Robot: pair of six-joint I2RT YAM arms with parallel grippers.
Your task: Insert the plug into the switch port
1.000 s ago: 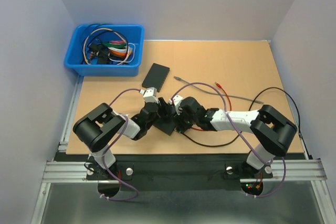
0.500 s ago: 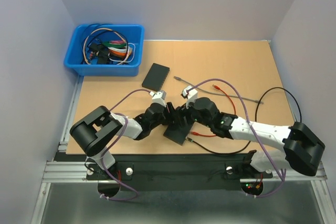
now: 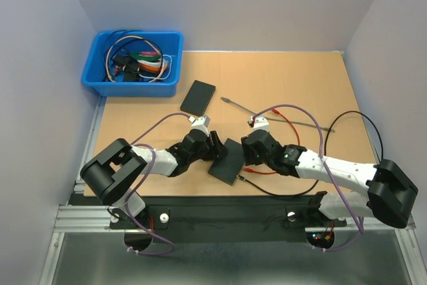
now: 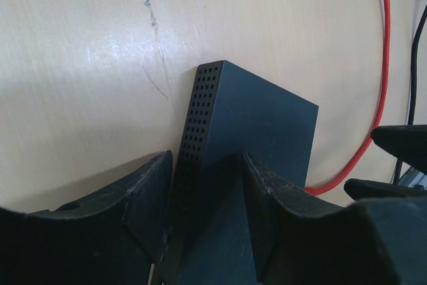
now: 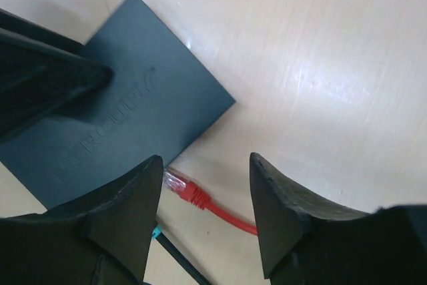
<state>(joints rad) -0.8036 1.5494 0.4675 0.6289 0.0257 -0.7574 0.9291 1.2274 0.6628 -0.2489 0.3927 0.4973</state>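
The left gripper (image 4: 203, 191) appears to be clamping the switch (image 4: 267, 125) by its edge. The right gripper (image 5: 203, 186) is hovering partly open and empty over the red plug (image 5: 190, 193), which is lying just beside the switch. Closing the right gripper on the switch likely comes next.

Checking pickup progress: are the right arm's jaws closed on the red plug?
No, the red plug lies on the table in the gap between the open right jaws.

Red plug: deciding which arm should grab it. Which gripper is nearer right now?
Right. The right gripper hovers open just above the red plug; the left gripper is across the switch from it, clamped on its far edge.
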